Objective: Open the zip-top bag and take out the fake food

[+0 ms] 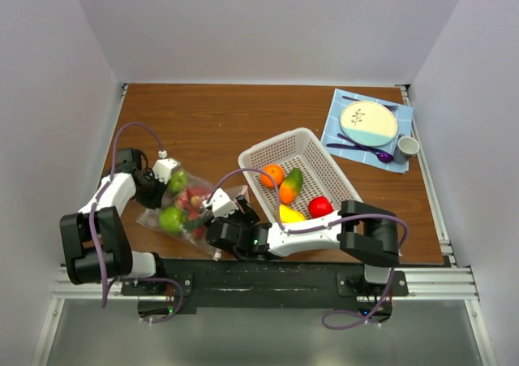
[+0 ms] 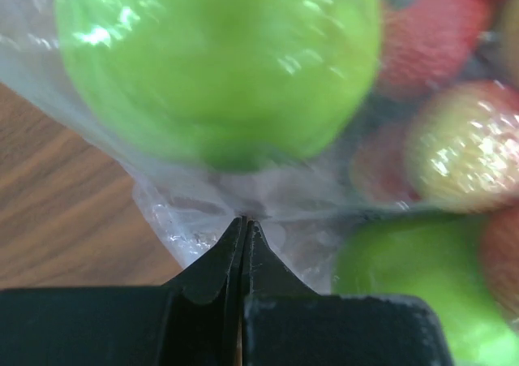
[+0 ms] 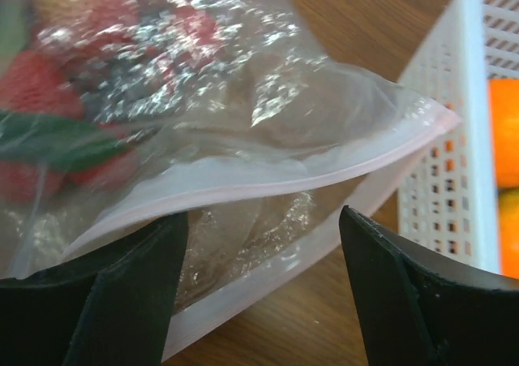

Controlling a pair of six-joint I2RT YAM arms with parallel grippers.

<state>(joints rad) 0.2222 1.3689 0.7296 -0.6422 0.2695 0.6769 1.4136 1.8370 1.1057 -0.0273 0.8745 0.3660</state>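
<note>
The clear zip-top bag [image 1: 193, 209] lies on the table at the front left, with green apples [image 1: 172, 218] and red fruit [image 1: 195, 200] inside. My left gripper [image 1: 172, 178] is at the bag's far left end. In the left wrist view it [image 2: 243, 220] is shut on a fold of the bag's plastic [image 2: 203, 220] just under a green apple [image 2: 227, 66]. My right gripper [image 1: 213, 209] is open at the bag's right end. In the right wrist view the pink zip strip [image 3: 268, 183] gapes open between its jaws [image 3: 266, 213], which grip nothing.
A white perforated basket [image 1: 324, 159] stands just right of the bag and holds an orange [image 1: 273, 174], a yellow banana [image 1: 290, 214] and a red apple [image 1: 320, 207]. A cream-and-blue plate [image 1: 369, 122], a purple spoon [image 1: 361, 148] and a cup [image 1: 407, 146] are at the back right.
</note>
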